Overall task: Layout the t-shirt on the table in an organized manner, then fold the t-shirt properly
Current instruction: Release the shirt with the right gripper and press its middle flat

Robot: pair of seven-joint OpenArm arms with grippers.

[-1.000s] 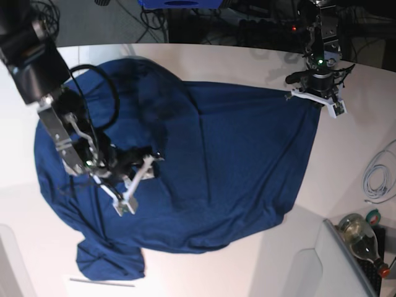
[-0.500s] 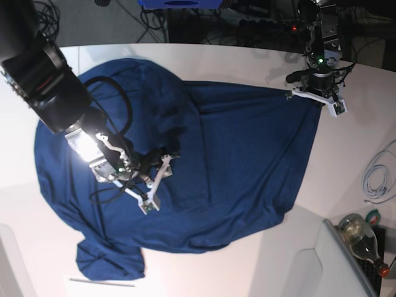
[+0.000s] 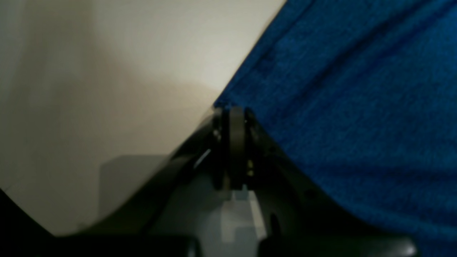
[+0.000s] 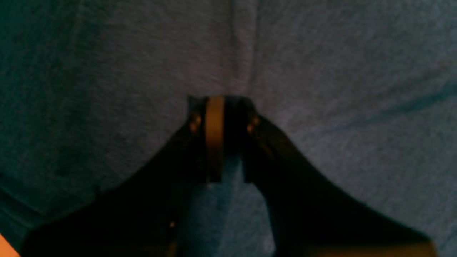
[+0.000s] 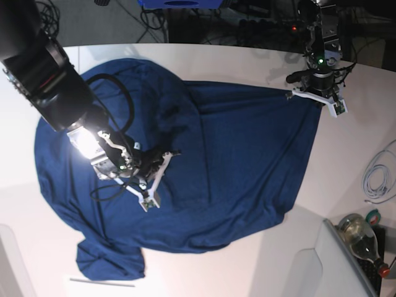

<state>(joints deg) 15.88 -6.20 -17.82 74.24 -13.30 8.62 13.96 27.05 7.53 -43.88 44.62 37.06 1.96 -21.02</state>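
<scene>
- Moved: right hand [image 5: 162, 166] now further toward mid-shirt, jaws narrowed, pinching cloth.
- One t-shirt [image 5: 247, 161], spread.
- One table [image 5: 346, 161].
- Left hand [image 5: 318, 99]: clamped on shirt edge.

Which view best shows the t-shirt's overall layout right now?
Base view: the whole t-shirt shows spread across the table, both arms on it. The left wrist view shows only an edge at the left gripper; the right wrist view shows only fabric around the right gripper.

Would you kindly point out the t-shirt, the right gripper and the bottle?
t-shirt [image 5: 247, 154]: base view, flat middle of the cloth.
right gripper [image 5: 158, 179]: base view, between its fingertips.
bottle [image 5: 359, 238]: base view, glass body.
</scene>
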